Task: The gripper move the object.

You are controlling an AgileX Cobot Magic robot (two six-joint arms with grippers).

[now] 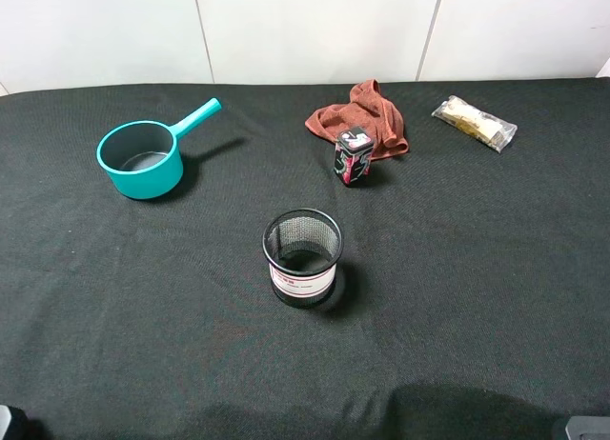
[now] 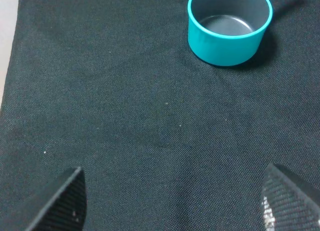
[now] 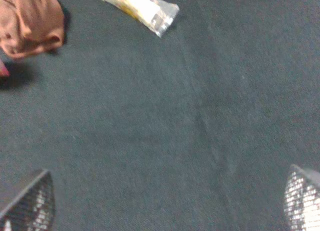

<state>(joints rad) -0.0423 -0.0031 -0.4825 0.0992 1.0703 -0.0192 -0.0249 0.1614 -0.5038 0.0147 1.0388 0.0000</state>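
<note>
A teal saucepan (image 1: 141, 160) stands at the back left of the black cloth; it also shows in the left wrist view (image 2: 229, 26). A black mesh pen cup (image 1: 302, 256) stands upright in the middle. A small red and black box (image 1: 353, 156) stands in front of a crumpled red cloth (image 1: 367, 116). A clear snack packet (image 1: 475, 123) lies at the back right, also in the right wrist view (image 3: 140, 10). My left gripper (image 2: 175, 211) is open and empty over bare cloth, well short of the saucepan. My right gripper (image 3: 165, 206) is open and empty, far from the packet.
The black tablecloth (image 1: 477, 269) covers the whole table up to a white wall (image 1: 315, 30) at the back. The cloth's left edge shows in the left wrist view (image 2: 11, 66). The red cloth (image 3: 30, 21) sits at a corner of the right wrist view.
</note>
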